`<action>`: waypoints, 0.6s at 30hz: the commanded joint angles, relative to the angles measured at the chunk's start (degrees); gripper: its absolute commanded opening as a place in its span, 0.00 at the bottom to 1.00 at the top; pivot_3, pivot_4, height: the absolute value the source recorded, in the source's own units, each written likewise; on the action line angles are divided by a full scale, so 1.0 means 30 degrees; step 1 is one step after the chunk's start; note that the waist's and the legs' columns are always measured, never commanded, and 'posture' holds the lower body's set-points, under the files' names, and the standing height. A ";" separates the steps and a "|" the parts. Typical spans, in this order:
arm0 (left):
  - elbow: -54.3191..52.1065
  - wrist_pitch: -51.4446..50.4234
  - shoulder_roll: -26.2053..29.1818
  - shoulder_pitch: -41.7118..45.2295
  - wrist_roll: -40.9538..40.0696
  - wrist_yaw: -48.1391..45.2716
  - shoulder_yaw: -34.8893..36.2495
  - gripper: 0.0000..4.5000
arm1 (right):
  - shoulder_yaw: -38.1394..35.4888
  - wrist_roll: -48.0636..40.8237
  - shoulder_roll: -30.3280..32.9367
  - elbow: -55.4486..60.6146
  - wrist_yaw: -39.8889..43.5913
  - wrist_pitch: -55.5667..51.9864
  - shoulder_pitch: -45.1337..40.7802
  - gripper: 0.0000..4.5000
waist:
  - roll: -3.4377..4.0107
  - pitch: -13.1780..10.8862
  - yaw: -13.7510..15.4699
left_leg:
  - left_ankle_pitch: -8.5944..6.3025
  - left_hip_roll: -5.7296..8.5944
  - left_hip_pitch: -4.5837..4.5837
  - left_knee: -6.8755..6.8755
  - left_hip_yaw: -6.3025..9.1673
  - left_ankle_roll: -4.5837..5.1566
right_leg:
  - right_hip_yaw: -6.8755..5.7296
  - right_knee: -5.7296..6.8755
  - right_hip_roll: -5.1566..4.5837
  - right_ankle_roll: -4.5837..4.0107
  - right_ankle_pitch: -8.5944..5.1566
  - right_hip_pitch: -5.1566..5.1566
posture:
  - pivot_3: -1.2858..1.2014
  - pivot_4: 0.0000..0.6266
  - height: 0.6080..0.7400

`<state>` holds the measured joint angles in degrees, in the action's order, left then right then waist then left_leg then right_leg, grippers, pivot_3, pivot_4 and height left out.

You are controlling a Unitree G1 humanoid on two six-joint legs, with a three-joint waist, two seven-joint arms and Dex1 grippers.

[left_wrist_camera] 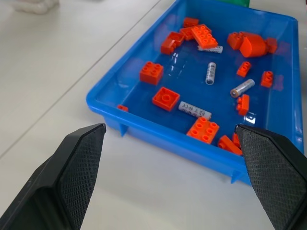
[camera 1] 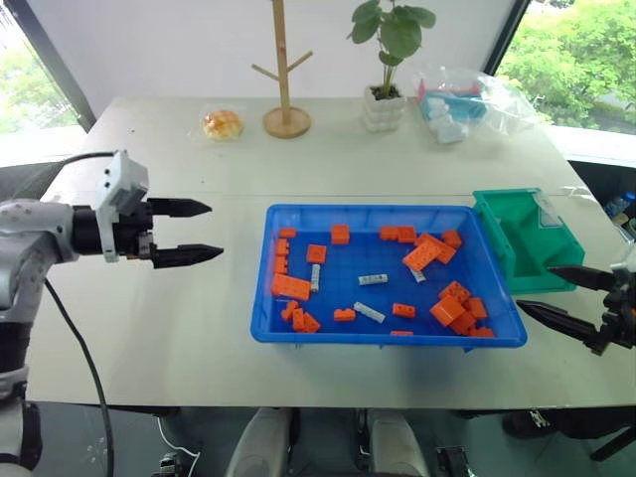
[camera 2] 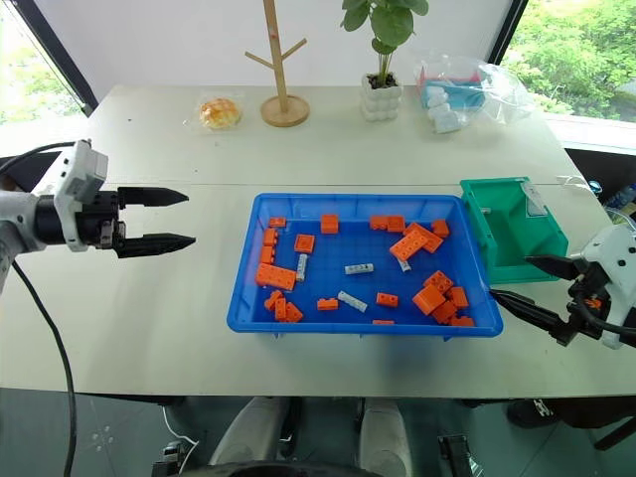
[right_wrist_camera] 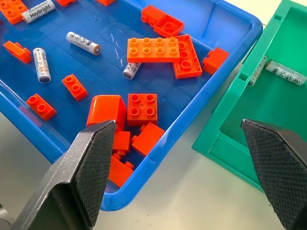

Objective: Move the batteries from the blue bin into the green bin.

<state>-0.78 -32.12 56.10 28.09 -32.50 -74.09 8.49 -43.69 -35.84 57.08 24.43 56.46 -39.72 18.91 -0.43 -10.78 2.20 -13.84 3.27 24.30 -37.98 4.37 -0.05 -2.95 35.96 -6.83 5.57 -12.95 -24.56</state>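
- Inside the large shallow bright-blue plastic bin (camera 1: pixel 266 298), mid-counter (camera 1: pixel 179 318), slim silver-grey batteries (camera 1: pixel 373 279) lie loose among orange toy bricks (camera 1: pixel 447 310); two batteries already sit in the small teal-green plastic bin (right_wrist_camera: pixel 249 143), just beside its right end.
- Step in hand, I judge: between picks, nothing carried.
- Next: the right hand (camera 2: pixel 532 288) reaches in and closes on one battery, clear of bricks.
- Left hand (camera 1: pixel 189 232) hovers left of the blue bin; both hands are spread wide and empty.

Four batteries (right_wrist_camera: pixel 83 42) in blue bin (camera 1: pixel 264 298); two in green bin (camera 1: pixel 525 238).
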 commanded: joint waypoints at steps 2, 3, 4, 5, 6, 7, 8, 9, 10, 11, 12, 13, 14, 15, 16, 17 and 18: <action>0.0123 -0.0007 0.0009 0.0396 -0.0014 0.0046 0.0110 1.00 | -0.0884 0.0015 -0.0124 0.0386 0.0009 0.0043 0.0000 0.96 | -0.0001 0.0000 -0.0017 | 0.0000 0.0000 0.0000 0.0000 0.0000 0.0001 | 0.0000 0.0005 0.0000 0.0000 0.0000 -0.0001 | 0.52 0.24 0.64; 0.0143 -0.0072 -0.0022 0.0453 -0.0047 0.0061 0.0092 1.00 | -0.0868 0.0023 -0.0105 0.0352 0.0008 0.0054 -0.0019 0.96 | -0.0001 0.0000 -0.0020 | 0.0000 0.0000 -0.0001 0.0000 0.0001 0.0001 | 0.0000 0.0008 0.0000 0.0000 -0.0001 -0.0001 | 0.52 0.24 0.64; 0.0154 -0.0078 -0.0031 0.0485 -0.0047 0.0052 0.0063 1.00 | -0.0851 0.0032 -0.0105 0.0354 -0.0003 0.0062 -0.0028 0.96 | -0.0001 0.0000 -0.0013 | 0.0000 0.0000 -0.0002 0.0000 0.0001 0.0001 | 0.0000 0.0010 0.0000 0.0000 0.0000 -0.0002 | 0.52 0.24 0.64; 0.0148 0.0017 -0.0028 0.0476 -0.0008 0.0010 0.0042 1.00 | -0.0837 0.0035 -0.0117 0.0386 -0.0018 0.0063 -0.0030 0.96 | 0.0000 0.0000 -0.0008 | 0.0000 0.0000 -0.0002 -0.0001 0.0001 0.0000 | 0.0000 0.0010 0.0000 0.0000 0.0000 -0.0002 | 0.52 0.24 0.64; 0.0148 0.0070 -0.0031 0.0494 0.0026 -0.0012 0.0014 1.00 | -0.0818 0.0039 -0.0104 0.0384 -0.0025 0.0062 -0.0056 0.96 | -0.0001 0.0000 -0.0007 | 0.0000 0.0000 -0.0002 -0.0003 0.0001 0.0001 | 0.0000 0.0010 0.0001 0.0000 -0.0001 -0.0002 | 0.52 0.24 0.64; 0.0148 0.0081 -0.0032 0.0501 0.0039 -0.0025 0.0001 1.00 | -0.0804 0.0046 -0.0100 0.0394 -0.0036 0.0064 -0.0070 0.96 | -0.0001 0.0000 -0.0007 | 0.0000 0.0000 -0.0002 -0.0004 0.0001 0.0000 | 0.0001 0.0011 0.0002 0.0000 -0.0001 -0.0001 | 0.52 0.24 0.64; 0.0150 0.0091 -0.0040 0.0501 0.0042 -0.0032 0.0002 1.00 | -0.0794 0.0055 -0.0096 0.0401 -0.0047 0.0068 -0.0081 0.96 | -0.0001 0.0000 -0.0006 | 0.0000 0.0000 -0.0001 -0.0005 0.0000 0.0001 | 0.0000 0.0010 0.0001 0.0000 0.0000 -0.0001 | 0.52 0.24 0.64; 0.0154 0.0088 -0.0046 0.0504 0.0043 -0.0033 0.0005 1.00 | -0.0788 0.0062 -0.0093 0.0405 -0.0054 0.0072 -0.0087 0.96 | -0.0001 0.0000 -0.0005 | 0.0000 0.0000 0.0000 -0.0006 -0.0001 0.0001 | 0.0000 0.0010 0.0001 0.0000 -0.0001 -0.0001 | 0.52 0.24 0.64; 0.0170 0.0073 -0.0055 0.0536 0.0037 -0.0038 0.0001 1.00 | -0.0776 0.0065 -0.0057 0.0378 -0.0055 0.0068 -0.0128 0.96 | -0.0001 0.0000 -0.0006 | 0.0000 0.0000 0.0000 -0.0006 -0.0001 0.0001 | 0.0000 0.0011 0.0001 0.0000 0.0000 -0.0001 | 0.52 0.24 0.64; 0.0194 0.0062 -0.0056 0.0576 0.0028 -0.0060 -0.0006 1.00 | -0.0754 0.0063 -0.0007 0.0344 -0.0054 0.0058 -0.0186 0.96 | -0.0001 0.0000 -0.0006 | 0.0000 0.0000 -0.0001 -0.0006 0.0000 0.0000 | 0.0000 0.0011 0.0002 0.0000 0.0000 -0.0001 | 0.52 0.24 0.64; 0.0201 0.0055 -0.0048 0.0587 0.0011 -0.0094 0.0000 1.00 | -0.0720 0.0075 0.0051 0.0319 -0.0008 0.0075 -0.0213 0.96 | -0.0001 0.0000 -0.0007 | 0.0000 0.0000 -0.0001 -0.0007 0.0000 0.0001 | 0.0000 0.0012 0.0004 0.0000 0.0000 -0.0002 | 0.52 0.24 0.64; 0.0185 0.0012 -0.0059 0.0648 -0.0001 -0.0091 -0.0030 1.00 | -0.0680 0.0108 0.0147 0.0207 0.0071 0.0118 -0.0273 0.96 | -0.0001 0.0000 -0.0007 | 0.0000 0.0000 0.0000 -0.0007 0.0000 0.0000 | 0.0000 0.0013 0.0004 0.0000 0.0000 -0.0002 | 0.52 0.24 0.64; 0.0149 -0.0018 -0.0063 0.0668 -0.0018 -0.0099 -0.0041 1.00 | -0.0647 0.0145 0.0221 0.0123 0.0135 0.0140 -0.0308 0.96 | -0.0001 0.0000 -0.0007 | 0.0000 0.0000 0.0000 -0.0008 0.0000 0.0001 | 0.0000 0.0014 0.0005 0.0000 0.0000 -0.0001 | 0.52 0.24 0.64; 0.0076 -0.0056 -0.0091 0.0719 -0.0036 -0.0093 -0.0086 1.00 | -0.0586 0.0228 0.0335 -0.0054 0.0237 0.0207 -0.0382 0.96 | -0.0001 0.0000 -0.0008 | 0.0000 0.0001 -0.0001 -0.0009 -0.0002 0.0001 | 0.0000 0.0014 0.0007 0.0000 0.0000 -0.0001 | 0.52 0.24 0.64; -0.0096 -0.0122 -0.0144 0.0703 -0.0142 -0.0060 -0.0050 1.00 | -0.0458 0.0343 0.0506 -0.0299 0.0313 0.0280 -0.0553 0.96 | -0.0001 0.0000 -0.0017 | 0.0000 0.0001 -0.0001 -0.0009 -0.0002 0.0001 | -0.0001 0.0015 0.0007 0.0000 0.0000 -0.0001 | 0.52 0.24 0.64; -0.0352 -0.0293 -0.0232 0.0663 -0.0345 0.0055 0.0053 1.00 | -0.0342 0.0463 0.0725 -0.0570 0.0408 0.0338 -0.0798 0.96 | 0.0000 0.0000 -0.0029 | 0.0000 0.0001 -0.0001 -0.0009 -0.0002 0.0001 | 0.0000 0.0015 0.0007 0.0000 0.0000 -0.0001 | 0.52 0.24 0.64; -0.0623 -0.0458 -0.0315 0.0563 -0.0557 0.0159 0.0175 1.00 | -0.0243 0.0535 0.0917 -0.0781 0.0480 0.0334 -0.1054 0.96 | 0.0000 0.0000 -0.0024 | 0.0000 0.0001 -0.0002 -0.0012 -0.0005 0.0001 | 0.0000 0.0016 0.0008 0.0000 0.0000 -0.0001 | 0.52 0.24 0.64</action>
<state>-0.42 -32.90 55.16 29.12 -32.75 -74.06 7.65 -43.51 -34.57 58.30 22.73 57.37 -39.52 17.02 -0.43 -10.78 2.13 -13.84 3.28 24.29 -38.02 4.34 -0.04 -2.95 36.01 -6.80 5.57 -12.95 -24.56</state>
